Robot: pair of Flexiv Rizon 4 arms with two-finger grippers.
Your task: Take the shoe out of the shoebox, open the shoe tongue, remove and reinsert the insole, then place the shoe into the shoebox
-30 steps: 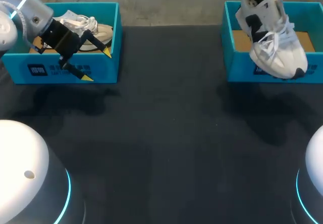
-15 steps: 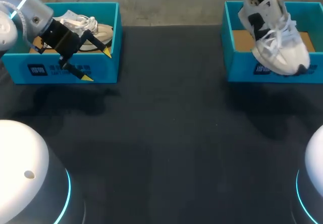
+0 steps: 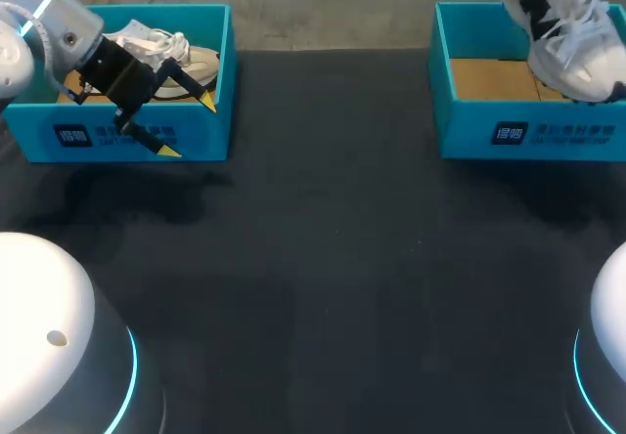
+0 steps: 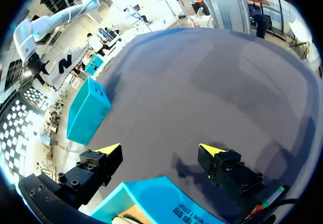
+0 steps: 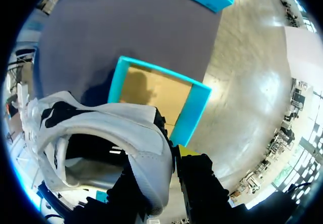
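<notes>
white shoe (image 3: 567,38) pinched by right gripper (image 5: 172,157) over teal shoebox (image 3: 469,131); left gripper (image 3: 188,127) spread wide

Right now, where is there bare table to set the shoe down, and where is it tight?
Free: the table between the left shoebox and right shoebox, and the whole stretch in front of both. The right shoebox's floor is bare too. Tight: the left shoebox holds a second shoe, with the open left gripper over its front wall.

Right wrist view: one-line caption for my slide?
Right gripper holds the white shoe by its collar, open teal shoebox ahead.
</notes>
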